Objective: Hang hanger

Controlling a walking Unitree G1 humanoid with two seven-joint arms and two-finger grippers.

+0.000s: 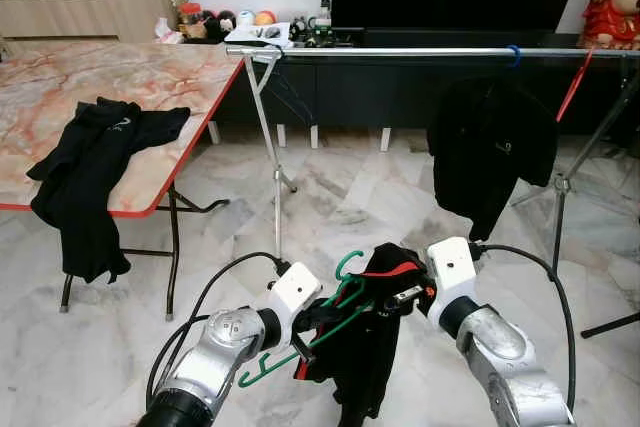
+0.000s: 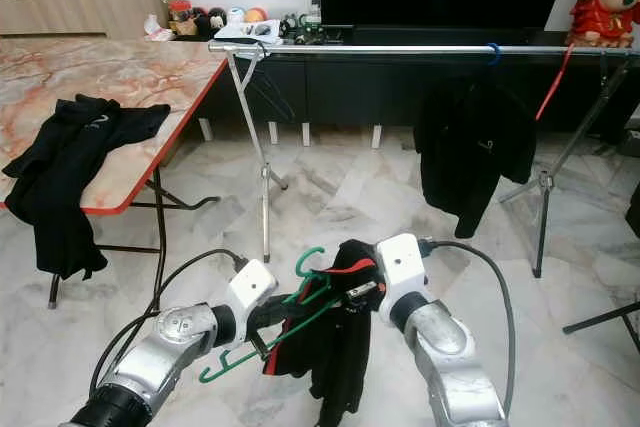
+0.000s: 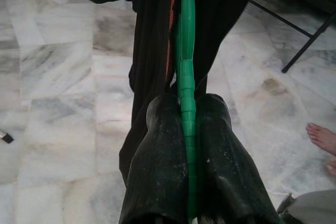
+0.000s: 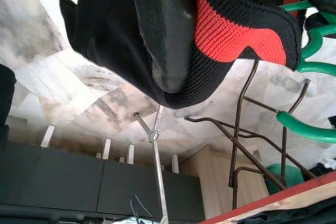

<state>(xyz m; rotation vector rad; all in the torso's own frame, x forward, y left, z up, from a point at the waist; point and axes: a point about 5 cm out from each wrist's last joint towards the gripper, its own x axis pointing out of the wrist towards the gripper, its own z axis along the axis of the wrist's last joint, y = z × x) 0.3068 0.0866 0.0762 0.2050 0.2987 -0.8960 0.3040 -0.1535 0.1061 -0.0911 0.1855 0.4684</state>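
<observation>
Left eye view: the left gripper (image 1: 312,319) and right gripper (image 1: 408,297) meet low in front of the robot, holding a green hanger (image 1: 335,312) with a black garment (image 1: 372,347) draped on it. The hanger's hook (image 1: 347,262) points up, well below and short of the rail (image 1: 420,51) of the clothes rack. A black top (image 1: 490,147) already hangs from the rail on a blue hook, with a red hanger (image 1: 574,87) just beside it. Another black garment (image 1: 95,177) lies over the edge of the marble table (image 1: 150,77).

Right eye view: the same scene; the hanger (image 2: 290,322) slopes down toward the robot's left, so the load looks uneven.

Left wrist view: the two fingers (image 3: 160,166) are pressed together on the hanger's green bar (image 3: 186,103), which runs straight out between them. The garment hangs beyond. A person's bare foot (image 3: 323,139) rests on the floor (image 3: 52,77) nearby.

Right wrist view: one black finger (image 4: 168,35) lies against the garment's red-and-black knit collar (image 4: 236,30); the fingers seem closed on the cloth, though the second finger is hidden.

Risks, as I judge them: the tilted hanger could let the garment slide off during the lift; the hook could miss the rail or snag the hung top; a grip on cloth alone may slip. The person's foot is close to the robot's path.

No containers are in play here.
</observation>
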